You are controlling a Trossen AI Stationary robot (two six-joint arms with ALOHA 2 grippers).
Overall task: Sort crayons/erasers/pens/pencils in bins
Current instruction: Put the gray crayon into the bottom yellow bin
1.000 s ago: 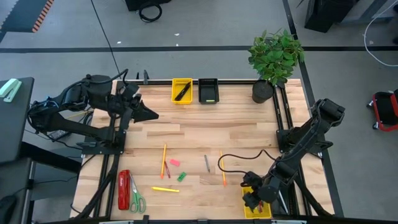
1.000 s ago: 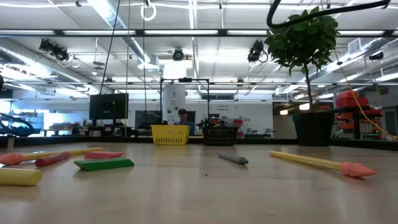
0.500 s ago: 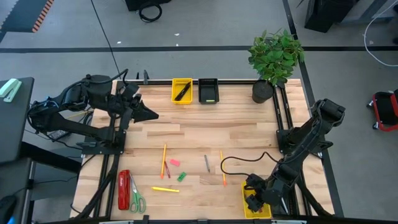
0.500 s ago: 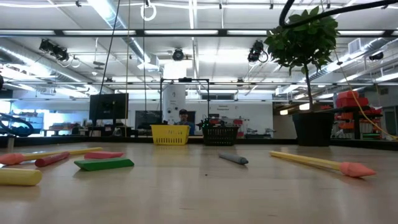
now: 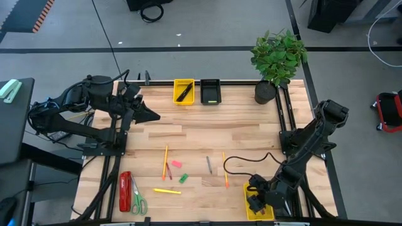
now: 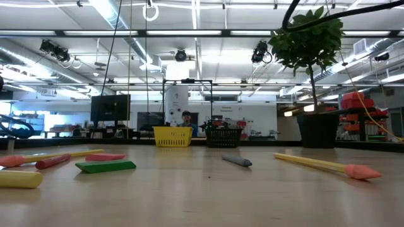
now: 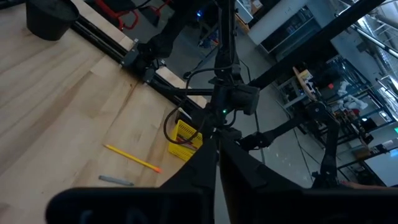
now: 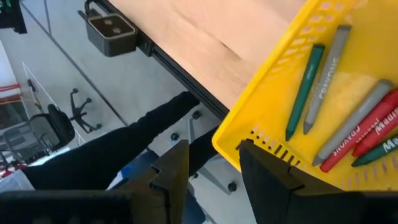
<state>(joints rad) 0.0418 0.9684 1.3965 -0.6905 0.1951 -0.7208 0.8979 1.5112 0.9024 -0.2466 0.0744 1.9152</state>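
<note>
The left arm is folded back at the far left edge of the desk (image 5: 207, 135), its left gripper (image 5: 152, 115) pointing inward with the 2 fingers pressed together. The right arm reaches down to the near right corner, its right gripper (image 5: 254, 202) empty, fingers (image 8: 273, 177) apart.

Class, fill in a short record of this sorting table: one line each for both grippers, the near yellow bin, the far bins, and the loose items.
left gripper: shut, empty, parked at the table's far left
right gripper: open, empty, over the near yellow bin
near yellow bin contents: crayons, grey, green and red
far bins: yellow bin beside black bin
loose items: pencils, pink eraser, grey crayon
</note>
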